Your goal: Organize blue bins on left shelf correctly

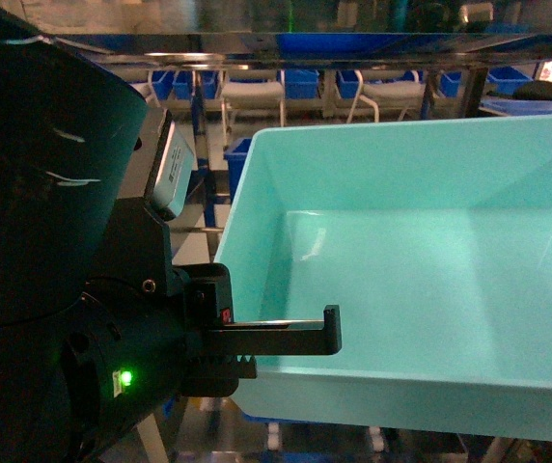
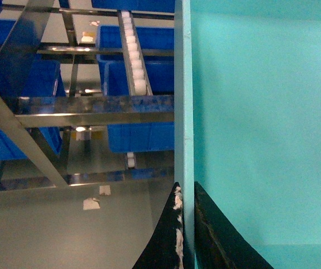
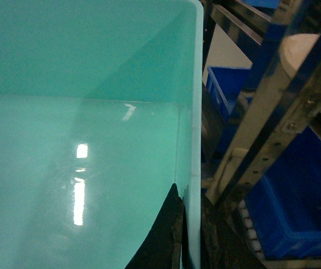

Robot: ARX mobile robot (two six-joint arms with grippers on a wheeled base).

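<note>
- Head view: your left gripper point(image 1: 290, 342) pinches the turquoise bin point(image 1: 421, 270)'s near-left wall, one finger inside, for a steady carry.
- Right gripper point(image 3: 189, 235) clamps the opposite wall, so the bin hangs level above the shelf point(image 2: 87, 109) rails.

Head camera is looking forward and slightly down from behind the left arm point(image 1: 54, 289), whose dark housing is filling the left third of the view; the turquoise bin point(image 1: 421, 270) is sitting very close, filling the right side. Steel shelf point(image 1: 257, 48) rails are crossing the background.

Left wrist camera is looking along the left claw point(image 2: 186, 235), sitting almost against the bin's wall point(image 2: 184, 112), with shelf rails and dark blue bins point(image 2: 138, 106) beyond.

Right wrist camera is looking along the right claw point(image 3: 191, 235) at the opposite wall, equally near.

All 3 views are sharing the turquoise bin's interior.
</note>
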